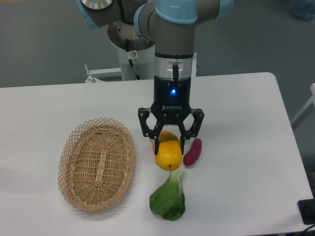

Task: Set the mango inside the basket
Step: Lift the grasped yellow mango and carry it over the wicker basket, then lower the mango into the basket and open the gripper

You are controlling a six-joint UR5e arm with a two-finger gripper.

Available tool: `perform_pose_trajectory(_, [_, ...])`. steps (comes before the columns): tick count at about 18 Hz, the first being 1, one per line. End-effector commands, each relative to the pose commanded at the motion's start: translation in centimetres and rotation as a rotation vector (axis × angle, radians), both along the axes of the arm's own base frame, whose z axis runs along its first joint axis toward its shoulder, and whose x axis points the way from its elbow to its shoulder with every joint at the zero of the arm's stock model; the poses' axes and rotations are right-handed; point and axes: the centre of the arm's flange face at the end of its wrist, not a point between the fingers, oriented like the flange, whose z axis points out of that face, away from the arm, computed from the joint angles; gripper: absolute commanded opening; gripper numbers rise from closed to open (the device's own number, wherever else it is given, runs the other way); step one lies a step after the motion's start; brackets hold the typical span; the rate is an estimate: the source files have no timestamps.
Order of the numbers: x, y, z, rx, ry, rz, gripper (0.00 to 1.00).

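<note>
The mango (168, 155), smooth and yellow-orange, sits between the two black fingers of my gripper (170, 144), which is shut on its upper part. The gripper points straight down over the middle of the table. The mango's lower end overlaps the white stem of a leafy green in the picture; whether it touches the table cannot be told. The basket (64, 164), a large oval tan wicker one with a lacy rim, lies empty on the table, about a hand's width left of the mango.
A purple oblong vegetable (192, 152) lies just right of the mango. A leafy green vegetable (168, 200) lies in front of it. A bit of an orange fruit (153, 146) peeks out behind the left finger. The table's front edge is close below the green.
</note>
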Motion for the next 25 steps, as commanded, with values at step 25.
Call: perform_pose_trajectory(25, [18.8, 6.2, -12.5, -0.368, -0.031, -0.106, 0.54])
